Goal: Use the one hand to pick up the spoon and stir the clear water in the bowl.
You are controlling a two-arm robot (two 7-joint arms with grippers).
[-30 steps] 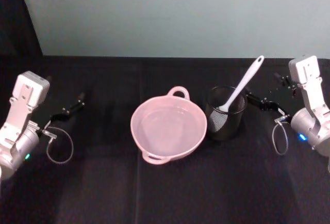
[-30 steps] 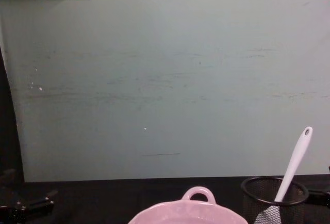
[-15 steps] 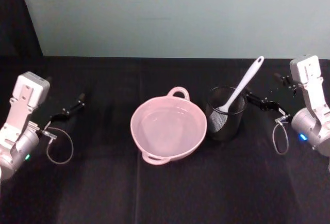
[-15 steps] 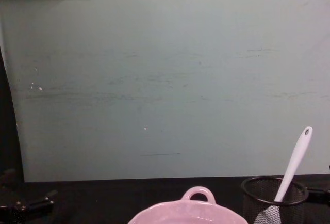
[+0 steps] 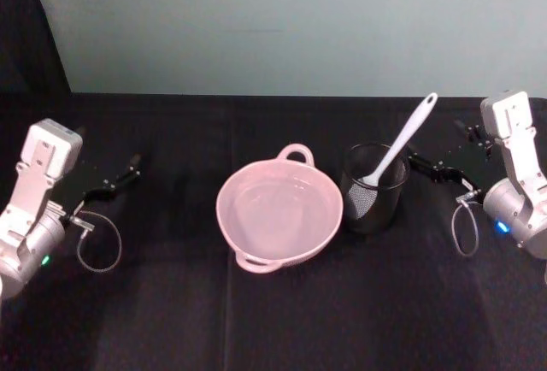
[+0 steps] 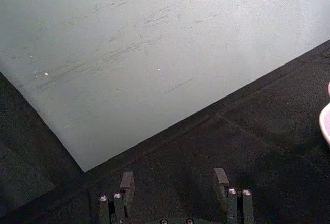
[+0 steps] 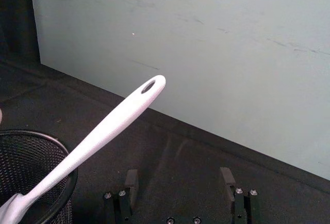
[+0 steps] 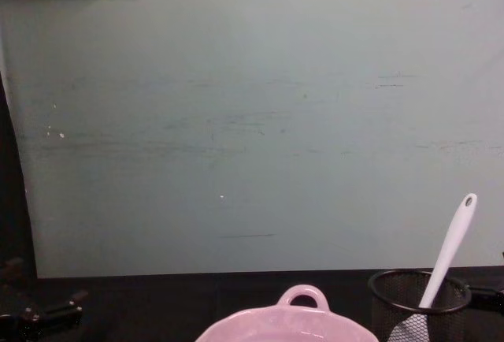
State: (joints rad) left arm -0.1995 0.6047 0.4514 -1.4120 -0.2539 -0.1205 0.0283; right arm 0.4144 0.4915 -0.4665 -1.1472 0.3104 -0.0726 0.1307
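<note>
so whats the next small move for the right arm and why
Probably ease the right gripper forward toward the spoon handle. Its jaws are open and empty, and the spoon leans untouched in the mesh cup beside the bowl.

No readable text, labels, brands or numbers anywhere. Nothing printed on the bowl [image 5: 279, 215], spoon [image 5: 400, 144] or mesh cup [image 5: 373, 187]; the wall [image 8: 252, 121] behind the bowl carries only scuffs.
</note>
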